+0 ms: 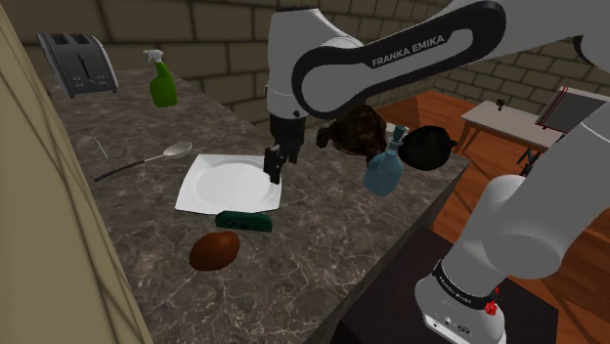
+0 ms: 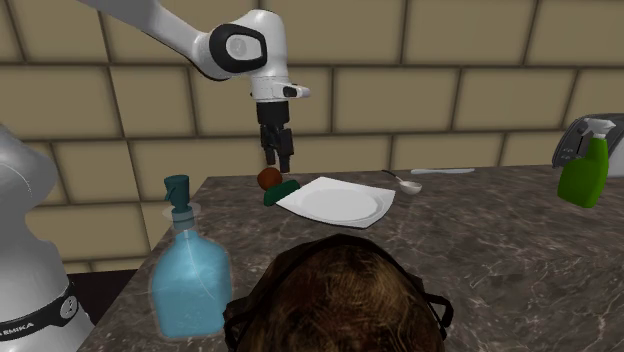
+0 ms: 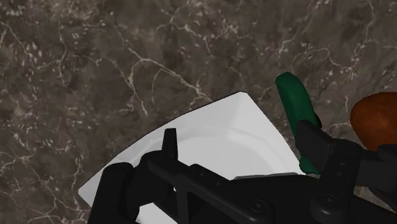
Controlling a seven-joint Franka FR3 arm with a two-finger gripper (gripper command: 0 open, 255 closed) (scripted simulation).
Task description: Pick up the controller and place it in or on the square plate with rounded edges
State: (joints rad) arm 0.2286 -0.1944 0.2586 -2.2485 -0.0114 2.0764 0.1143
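**Pincer Hangs Open Over Plate, Controller Lies Beside It**

A white Franka arm holds its black pincer [image 1: 275, 164] [image 2: 278, 155] [image 3: 240, 137] above a dark marble-patterned table [image 1: 323, 244] [image 2: 500, 250] [image 3: 95, 76], fingers spread and pinching nothing. Below it sits a white square plate with rounded edges [image 1: 210, 191] [image 2: 340, 203] [image 3: 222, 124], bare, with the pincer over the corner nearest the arm's stand in the shoulder view. The dark green, elongated controller [image 1: 244, 221] [image 2: 281, 191] [image 3: 296, 102] lies flat on the table against the plate's edge, lower than the fingertips and off to one side of them; the wrist view shows it running alongside one finger, outside the gap between the two. A reddish-brown oval ball [image 1: 214, 250] [image 2: 269, 178] [image 3: 375, 118] rests just beyond the controller, on the side away from the plate. Elsewhere on the table stand a green spray bottle [image 1: 163, 83] [image 2: 585, 165], a translucent blue bottle with a teal cap [image 1: 384, 166] [image 2: 190, 280] and a grey toaster [image 1: 78, 64], while a metal spoon [image 1: 147, 161] [image 2: 405, 183] lies near the plate's far side.
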